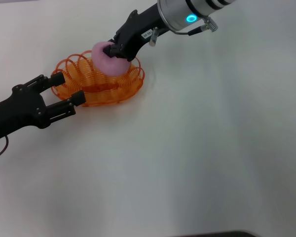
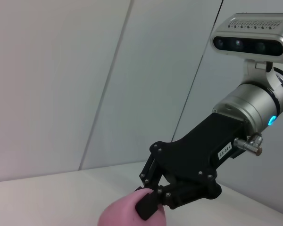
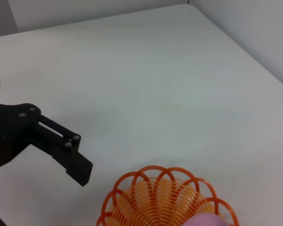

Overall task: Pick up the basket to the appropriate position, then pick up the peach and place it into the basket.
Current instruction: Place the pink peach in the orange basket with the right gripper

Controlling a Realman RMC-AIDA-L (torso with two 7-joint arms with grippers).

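While clamped in the right gripper [image 1: 110, 50], sits low over the middle of the basket [image 1: 99, 81] — the peach [image 1: 108, 60], pink and round, its underside level with or just inside the scalloped orange rim; cannot tell whether touching the coils beneath. Pinched from above and from the far side, black fingers [image 2: 146, 207] pressed on the top of the fruit, as the left wrist view shows plainly.

Lies with long axis running across the table [image 1: 212, 158] from left to right, the basket, resting on the white surface at the far left of the work area. Directly below the fruit, so what remains looks like a short drop and a release — straight down, no sideways travel needed. Judged nearly done: basket placed, fruit over it, release not yet made.

Waits just beside the basket's near-left end, the left gripper [image 1: 64, 94], fingers spread apart around nothing, one tip close to the rim, perhaps brushing it. Nearer to the basket than to the fruit, and seemingly idle. Main risk: a roll toward the low rim on release.
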